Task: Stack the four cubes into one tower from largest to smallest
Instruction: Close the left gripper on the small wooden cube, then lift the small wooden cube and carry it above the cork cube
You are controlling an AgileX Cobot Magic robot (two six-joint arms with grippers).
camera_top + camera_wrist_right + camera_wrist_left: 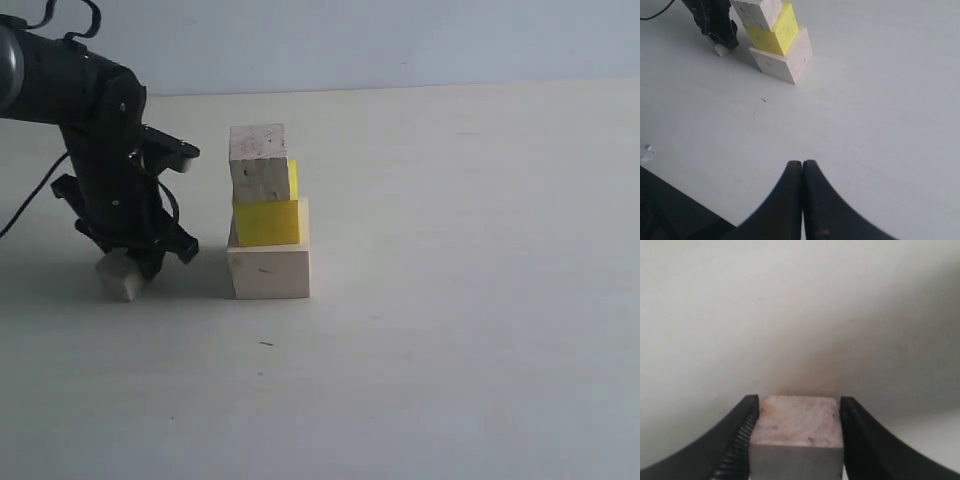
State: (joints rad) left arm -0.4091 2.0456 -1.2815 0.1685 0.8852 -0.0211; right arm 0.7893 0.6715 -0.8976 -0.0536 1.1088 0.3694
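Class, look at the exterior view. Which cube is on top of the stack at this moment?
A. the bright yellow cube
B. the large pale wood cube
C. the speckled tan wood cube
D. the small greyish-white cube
C: the speckled tan cube sits on the yellow cube, while the greyish-white cube is in my left gripper, off to the left of the stack.

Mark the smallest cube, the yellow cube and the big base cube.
smallest cube (797, 420), left wrist view, top face.
yellow cube (268, 222), exterior view, front face.
big base cube (270, 272), exterior view, front face.
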